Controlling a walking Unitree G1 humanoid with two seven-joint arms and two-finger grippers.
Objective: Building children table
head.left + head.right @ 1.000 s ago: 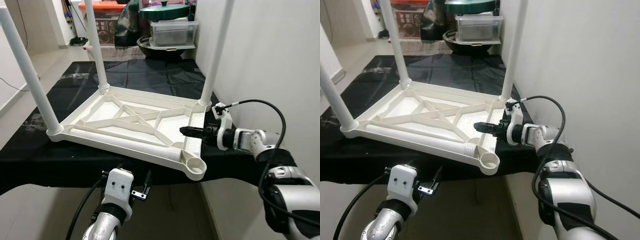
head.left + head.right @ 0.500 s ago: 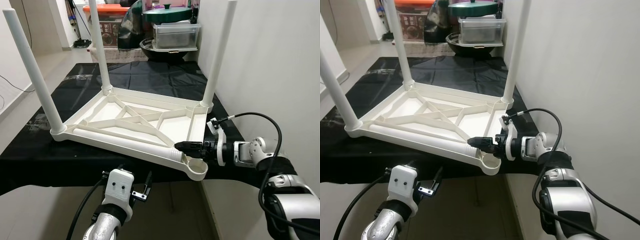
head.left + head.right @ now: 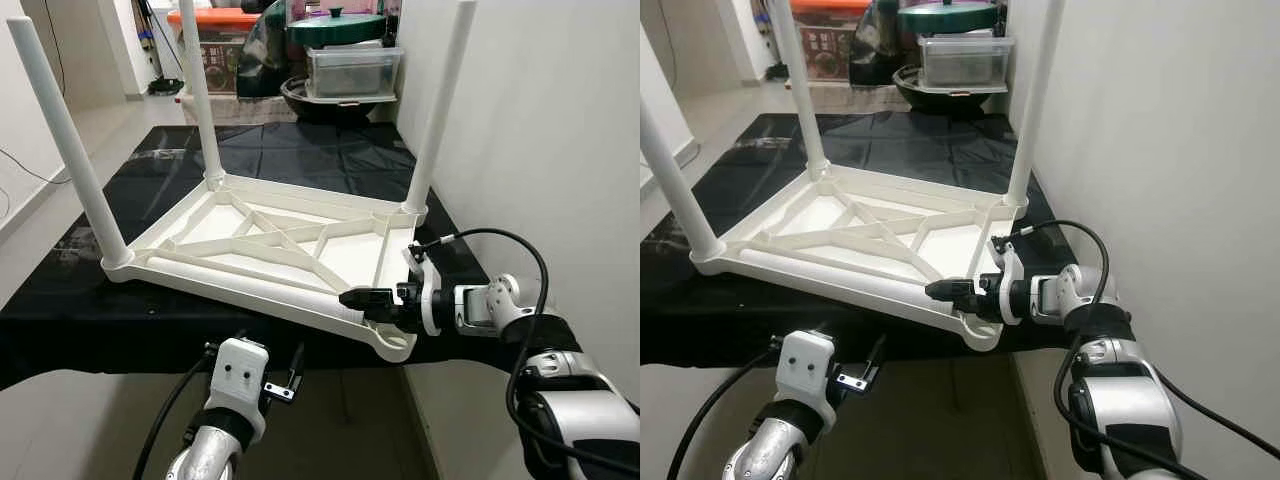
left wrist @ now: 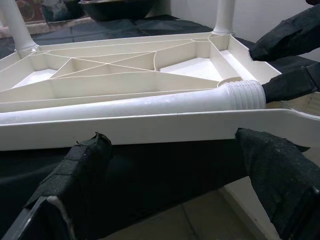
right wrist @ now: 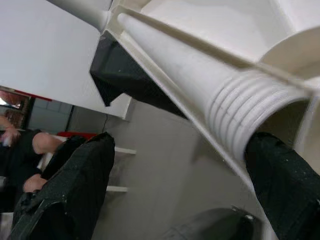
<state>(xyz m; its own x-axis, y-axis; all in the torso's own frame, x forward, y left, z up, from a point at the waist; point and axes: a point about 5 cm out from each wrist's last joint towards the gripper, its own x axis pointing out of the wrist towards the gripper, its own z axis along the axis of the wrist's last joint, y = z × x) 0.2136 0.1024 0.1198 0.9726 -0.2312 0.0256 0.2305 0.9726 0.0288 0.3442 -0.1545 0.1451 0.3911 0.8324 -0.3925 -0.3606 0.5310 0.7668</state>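
Left eye view, table top (image 3: 270, 245): inverted on the black-covered bench (image 3: 300, 150), ribbed underside facing up, near corner overhanging the bench edge.
Fitted legs: three white legs upright in their corner sockets: near-left leg (image 3: 68, 145), far-left leg (image 3: 200, 90), far-right leg (image 3: 438, 105).
Loose leg (image 3: 250, 282): lying flat inside the frame along the near rim, threaded end toward the near-right corner.
Empty socket (image 3: 395, 345): near-right corner, open, no leg seated.
Progress, judged: three of four legs done; remaining work is lifting the loose leg, standing it over the empty socket and screwing it home.
Right gripper (image 3: 362, 299): forearm extended level from the right side, fingers pointing left into the frame at the threaded end of the loose leg.
Right claw state: spread wide in the right wrist view, one finger (image 5: 280, 175) against the threaded mouth, the other finger (image 5: 75, 185) well clear; nothing clamped.
Left gripper (image 4: 170, 165): above bench-top height, just off the bench edge, in front of the near rim.
Left claw state: wide apart in the left wrist view, holding nothing, aimed at the rim.
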